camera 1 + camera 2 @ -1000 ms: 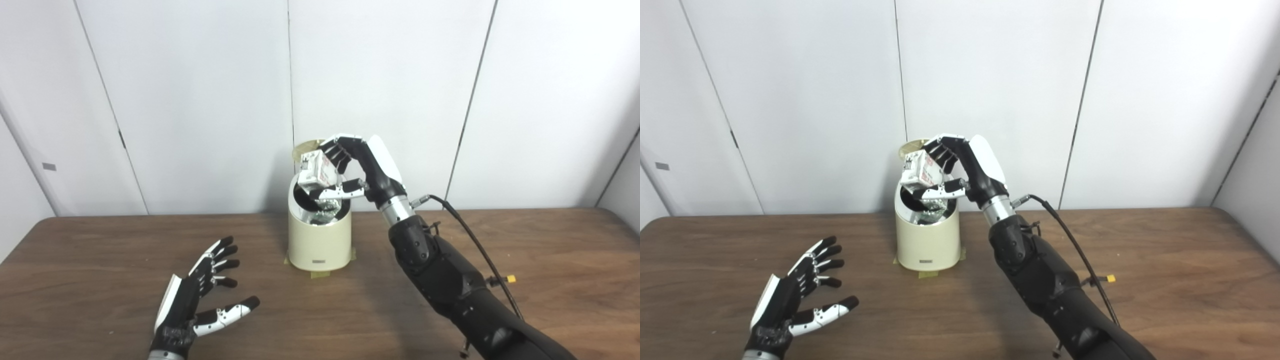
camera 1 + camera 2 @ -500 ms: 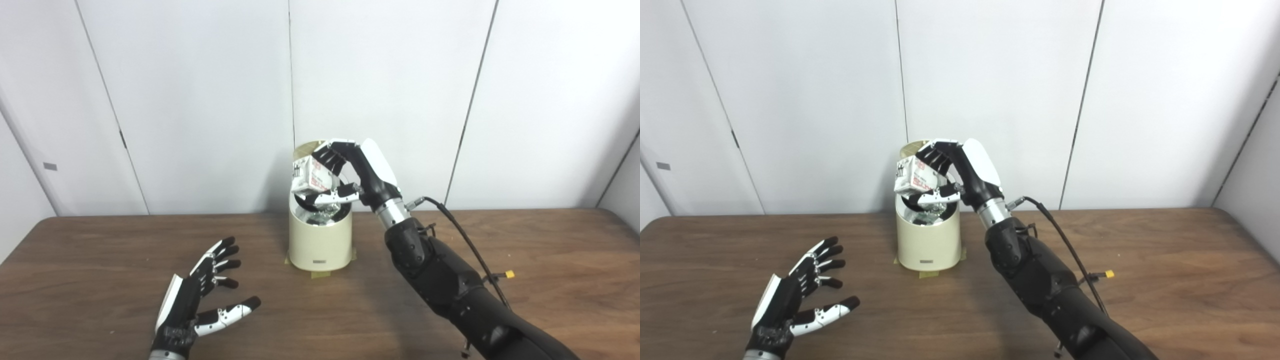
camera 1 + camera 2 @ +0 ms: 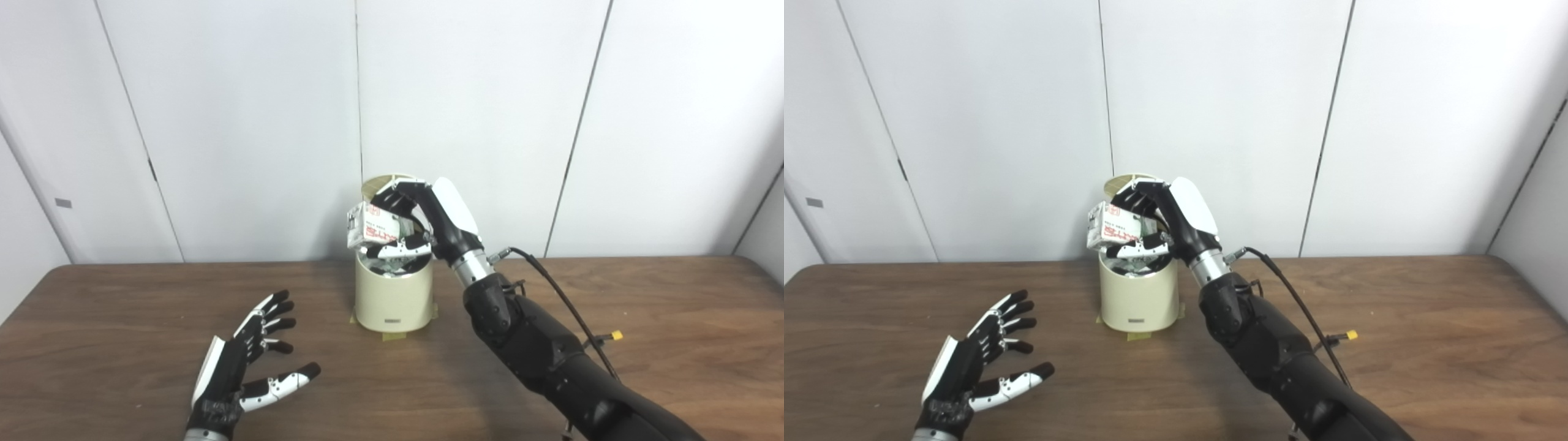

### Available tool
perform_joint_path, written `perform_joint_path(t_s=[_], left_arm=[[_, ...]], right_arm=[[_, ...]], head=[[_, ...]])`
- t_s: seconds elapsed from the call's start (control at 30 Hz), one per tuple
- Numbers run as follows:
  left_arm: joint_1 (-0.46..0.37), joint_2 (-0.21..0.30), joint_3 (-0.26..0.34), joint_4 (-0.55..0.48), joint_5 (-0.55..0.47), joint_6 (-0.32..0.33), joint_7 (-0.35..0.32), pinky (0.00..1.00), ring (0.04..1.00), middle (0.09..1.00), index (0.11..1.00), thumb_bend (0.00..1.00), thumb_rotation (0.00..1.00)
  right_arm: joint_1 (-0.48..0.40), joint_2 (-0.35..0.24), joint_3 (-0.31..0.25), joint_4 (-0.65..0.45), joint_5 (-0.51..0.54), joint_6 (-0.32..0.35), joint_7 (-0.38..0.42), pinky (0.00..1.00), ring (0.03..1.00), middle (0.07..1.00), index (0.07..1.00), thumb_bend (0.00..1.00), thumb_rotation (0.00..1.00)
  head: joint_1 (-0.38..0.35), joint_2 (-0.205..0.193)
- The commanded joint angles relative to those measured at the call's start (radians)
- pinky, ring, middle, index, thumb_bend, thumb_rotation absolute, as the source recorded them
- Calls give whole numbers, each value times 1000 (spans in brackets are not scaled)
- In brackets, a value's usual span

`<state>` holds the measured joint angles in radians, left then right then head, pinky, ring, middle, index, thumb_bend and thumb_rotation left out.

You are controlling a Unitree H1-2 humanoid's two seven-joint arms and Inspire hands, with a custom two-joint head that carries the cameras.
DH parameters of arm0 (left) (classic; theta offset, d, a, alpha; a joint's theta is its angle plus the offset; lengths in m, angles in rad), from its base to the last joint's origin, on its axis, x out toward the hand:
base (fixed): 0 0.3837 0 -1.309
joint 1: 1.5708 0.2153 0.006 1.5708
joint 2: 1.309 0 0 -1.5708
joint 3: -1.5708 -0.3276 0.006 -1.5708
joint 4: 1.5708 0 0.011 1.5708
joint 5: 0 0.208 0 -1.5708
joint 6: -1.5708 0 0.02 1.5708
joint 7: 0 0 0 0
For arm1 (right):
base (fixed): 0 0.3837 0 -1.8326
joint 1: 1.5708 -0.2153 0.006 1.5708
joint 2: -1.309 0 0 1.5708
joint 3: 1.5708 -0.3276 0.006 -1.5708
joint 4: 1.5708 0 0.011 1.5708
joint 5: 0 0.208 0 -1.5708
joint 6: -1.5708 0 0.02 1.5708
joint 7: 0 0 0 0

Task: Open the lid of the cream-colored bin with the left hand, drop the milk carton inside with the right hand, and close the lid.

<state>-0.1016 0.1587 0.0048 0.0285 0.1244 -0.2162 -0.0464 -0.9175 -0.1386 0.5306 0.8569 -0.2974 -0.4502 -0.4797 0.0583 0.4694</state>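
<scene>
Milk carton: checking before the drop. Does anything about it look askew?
Yes. The milk carton, held in the right hand, lies tipped on its side and overhangs the left rim of the open bin, rather than centred over the opening.

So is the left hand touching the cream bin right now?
Apart. The left eye view shows the left hand open above the table, with bare wood between it and the cream bin.

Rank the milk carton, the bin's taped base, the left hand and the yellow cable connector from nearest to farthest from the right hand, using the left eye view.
1. milk carton, held in the right hand
2. taped base, below it
3. yellow connector and left hand, on opposite sides: too close to call
</scene>
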Motion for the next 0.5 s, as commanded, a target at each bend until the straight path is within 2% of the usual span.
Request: perform_joint_path(t_s=[0.0, 0.27, 0.47], left_arm=[[8, -12, -8, -19, 6, -19, 11, 622, 794, 865, 903, 741, 104], [11, -10, -6, -20, 3, -20, 10, 615, 791, 863, 902, 738, 86], [12, -8, -5, -19, 1, -21, 8, 623, 791, 862, 900, 738, 82]], right_arm=[[-34, -2, 6, -1, -3, -20, -14, 359, 416, 493, 495, 520, 0], [-29, -4, 17, 2, 6, -20, -24, 347, 409, 494, 500, 519, 0], [-22, -6, 4, 3, 24, -20, 3, 353, 412, 493, 498, 519, 0]], head=[[2, 1], [1, 4], [-1, 5]])
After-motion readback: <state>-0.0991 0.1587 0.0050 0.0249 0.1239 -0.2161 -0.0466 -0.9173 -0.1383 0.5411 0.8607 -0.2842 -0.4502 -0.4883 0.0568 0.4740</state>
